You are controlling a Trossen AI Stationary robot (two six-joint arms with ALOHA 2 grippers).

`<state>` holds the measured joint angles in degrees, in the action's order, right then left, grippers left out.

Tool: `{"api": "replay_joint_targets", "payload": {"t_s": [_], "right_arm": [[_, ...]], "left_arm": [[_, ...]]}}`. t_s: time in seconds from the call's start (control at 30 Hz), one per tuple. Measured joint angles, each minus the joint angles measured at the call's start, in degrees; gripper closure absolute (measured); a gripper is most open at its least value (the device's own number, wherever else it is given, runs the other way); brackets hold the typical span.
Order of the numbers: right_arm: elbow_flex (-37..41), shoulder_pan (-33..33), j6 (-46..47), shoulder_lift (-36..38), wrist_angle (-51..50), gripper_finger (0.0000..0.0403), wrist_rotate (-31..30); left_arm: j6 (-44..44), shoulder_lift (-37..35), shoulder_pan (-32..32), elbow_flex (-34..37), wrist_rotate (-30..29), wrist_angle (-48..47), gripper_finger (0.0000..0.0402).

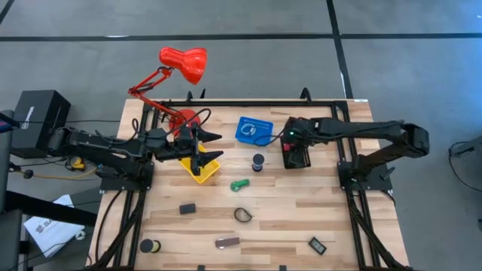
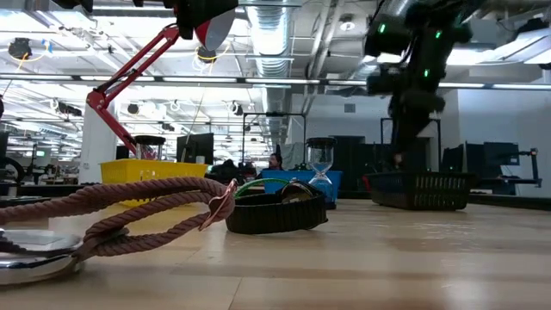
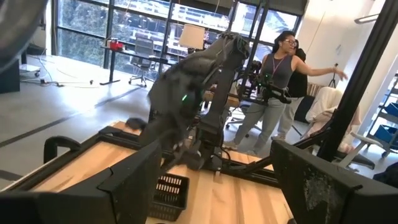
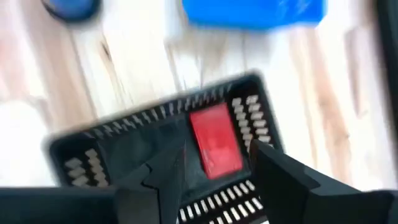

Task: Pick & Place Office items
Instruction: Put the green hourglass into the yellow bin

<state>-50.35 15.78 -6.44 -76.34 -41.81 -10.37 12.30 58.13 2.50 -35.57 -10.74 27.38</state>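
A red block (image 4: 214, 142) lies flat on the floor of the black basket (image 4: 155, 118), which stands on the table's right half (image 1: 301, 159). My right gripper (image 4: 217, 183) hangs open above that basket, pointing steeply down, with nothing between its fingers. My left gripper (image 3: 230, 186) stands open and level over the yellow basket (image 1: 199, 169). Loose on the wood lie an hourglass, a green piece (image 1: 239, 184), a black block (image 1: 187, 208), a black loop (image 1: 242, 215), a brownish bar (image 1: 227, 242), a roll (image 1: 150, 245) and another black block (image 1: 317, 245).
A blue basket (image 1: 254, 129) stands between the yellow and black ones. A red desk lamp (image 1: 183, 64) leans over the far left corner. A rope with a metal ring (image 2: 129, 207) lies at the near edge. People (image 3: 277, 81) stand beyond the table.
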Motion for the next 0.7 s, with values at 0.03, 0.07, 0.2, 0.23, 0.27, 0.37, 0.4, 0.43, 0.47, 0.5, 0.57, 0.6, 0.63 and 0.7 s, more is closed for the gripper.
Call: {"api": "replay_joint_targets", "payload": {"t_s": [0.03, 0.07, 0.2, 0.23, 0.27, 0.37, 0.4, 0.43, 0.47, 0.5, 0.57, 0.6, 0.63, 0.7], "right_arm": [[-0.1, -0.6, 0.7, 1.4, 0.4, 0.0234, 0.0], [-0.1, -1.1, 1.4, 2.8, 0.6, 0.0235, 0.0], [-0.1, -4.0, 3.6, 8.1, 0.5, 0.0235, 0.0], [-0.1, -4.9, 4.8, 9.2, 0.7, 0.0235, 0.0], [-0.1, -5.8, 5.9, 10.3, 0.7, 0.0235, 0.0], [0.9, -9.3, 7.8, 13.3, 1.7, 0.0235, 0.0], [1.7, -10.4, 8.0, 14.3, 2.4, 0.0235, 0.0], [2.6, -11.6, 8.0, 15.3, 3.1, 0.0235, 0.0], [3.5, -12.8, 8.1, 16.0, 3.6, 0.0235, 0.0], [4.6, -14.0, 8.6, 16.8, 4.7, 0.0235, 0.0], [7.0, -16.1, 10.0, 18.2, 7.8, 0.0235, 0.0], [8.3, -17.0, 10.5, 18.8, 9.4, 0.0235, 0.0], [9.8, -17.9, 10.8, 19.2, 12.0, 0.0235, 0.0], [12.7, -19.3, 10.9, 19.9, 17.9, 0.0235, -0.1]], "left_arm": [[0.0, 0.0, 0.0, 0.0, 0.0, 0.0, 0.0105], [0.0, 0.0, 0.0, 0.0, 0.0, -0.1, 0.0105], [0.5, 0.0, 0.0, 0.0, 0.0, -0.1, 0.0105], [0.8, 0.0, 0.0, 0.0, 0.0, -0.1, 0.0105], [1.6, 0.0, 0.0, 0.0, 0.0, -0.1, 0.0105], [3.7, 0.0, 0.0, 0.0, 0.0, -0.1, 0.0105], [4.5, 0.0, 0.0, 0.0, 0.0, -0.1, 0.0105], [4.6, 0.0, 0.0, 0.0, 0.0, -0.1, 0.0105], [4.7, 0.0, 0.1, 0.0, -0.1, -0.1, 0.0105], [4.7, 0.0, 0.2, 0.0, -0.2, -0.1, 0.0105], [4.7, 0.0, 0.6, 0.0, 0.1, -0.2, 0.0105], [4.7, 0.0, 0.8, 0.0, 0.9, -0.3, 0.0105], [4.7, 0.0, 1.1, 0.0, 2.4, -0.5, 0.0105], [4.7, 0.0, 1.7, 0.0, 6.7, -0.5, 0.0105]]}}
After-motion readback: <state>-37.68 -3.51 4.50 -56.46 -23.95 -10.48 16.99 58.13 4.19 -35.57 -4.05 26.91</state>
